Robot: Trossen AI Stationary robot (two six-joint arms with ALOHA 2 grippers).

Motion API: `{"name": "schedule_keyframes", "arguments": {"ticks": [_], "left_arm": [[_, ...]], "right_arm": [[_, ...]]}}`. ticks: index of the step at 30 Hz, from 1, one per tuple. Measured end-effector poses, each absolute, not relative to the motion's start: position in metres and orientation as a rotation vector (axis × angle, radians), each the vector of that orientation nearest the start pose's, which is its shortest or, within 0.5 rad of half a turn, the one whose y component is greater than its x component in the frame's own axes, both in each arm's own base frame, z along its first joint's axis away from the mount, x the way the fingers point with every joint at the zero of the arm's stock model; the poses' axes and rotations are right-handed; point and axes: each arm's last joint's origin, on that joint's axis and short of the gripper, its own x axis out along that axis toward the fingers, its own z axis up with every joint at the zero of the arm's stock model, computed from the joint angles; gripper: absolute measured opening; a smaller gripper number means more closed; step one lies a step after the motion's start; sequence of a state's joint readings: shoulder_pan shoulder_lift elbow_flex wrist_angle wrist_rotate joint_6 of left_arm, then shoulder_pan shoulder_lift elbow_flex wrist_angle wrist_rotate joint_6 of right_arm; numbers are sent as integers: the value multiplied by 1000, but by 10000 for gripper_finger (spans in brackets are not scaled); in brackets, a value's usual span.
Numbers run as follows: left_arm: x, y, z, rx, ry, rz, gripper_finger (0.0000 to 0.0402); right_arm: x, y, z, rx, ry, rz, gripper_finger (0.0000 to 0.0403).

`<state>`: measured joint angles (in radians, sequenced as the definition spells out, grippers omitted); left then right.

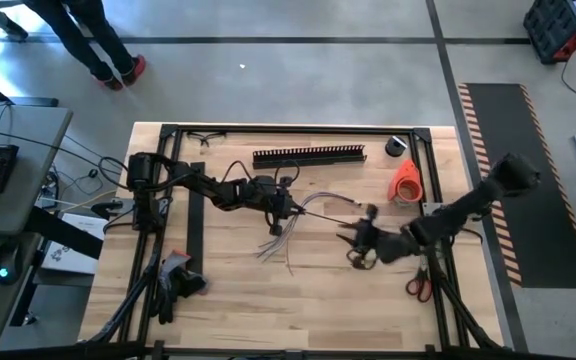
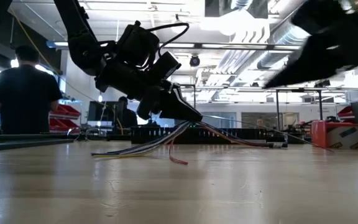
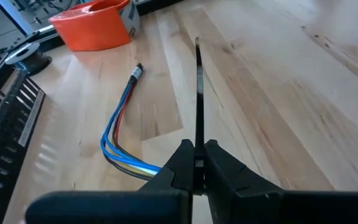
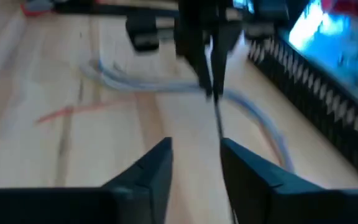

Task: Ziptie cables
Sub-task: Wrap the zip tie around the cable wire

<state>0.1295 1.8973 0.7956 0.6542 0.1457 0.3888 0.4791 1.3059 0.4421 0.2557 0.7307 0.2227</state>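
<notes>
The table (image 1: 238, 300) is pale wood, smooth with visible grain. The cables (image 3: 118, 134) wear glossy plastic sheaths. The slotted strip (image 1: 309, 156) looks matt black plastic; the tape roll (image 3: 95, 22) glossy orange.

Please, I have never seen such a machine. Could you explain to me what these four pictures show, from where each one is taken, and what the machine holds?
This is a robot with two dark jointed arms working at a pale wooden table. One picture looks straight down from above, one looks level across the tabletop, and two come from small cameras on the arms' wrists.

The left tool is shut on a thin black strap, probably a zip tie, which sticks out straight between its fingers. Under it lies a loose bunch of thin grey, white and purplish cables.

The right tool stands open near the strap's free end, holding nothing.

Also on the table: a long black slotted strip, an orange tape roll and red-handled scissors. A person stands in the room behind.
</notes>
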Motion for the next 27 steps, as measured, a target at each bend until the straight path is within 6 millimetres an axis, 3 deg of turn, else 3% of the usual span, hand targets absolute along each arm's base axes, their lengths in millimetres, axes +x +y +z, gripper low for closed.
{"name": "schedule_keyframes", "arguments": {"ticks": [5, 11, 18, 27], "left_arm": [[354, 40, 120, 311, 435, -104, 3], [354, 39, 120, 302, 433, -105, 3], [354, 40, 120, 301, 435, -105, 3], [353, 39, 120, 300, 440, -107, 3]], "right_arm": [[248, 60, 151, -269, 469, -206, 172], [283, 39, 129, -410, 579, -299, 179], [309, 31, 116, -440, 629, -264, 133], [311, 34, 116, -452, 630, -265, 49]]}}
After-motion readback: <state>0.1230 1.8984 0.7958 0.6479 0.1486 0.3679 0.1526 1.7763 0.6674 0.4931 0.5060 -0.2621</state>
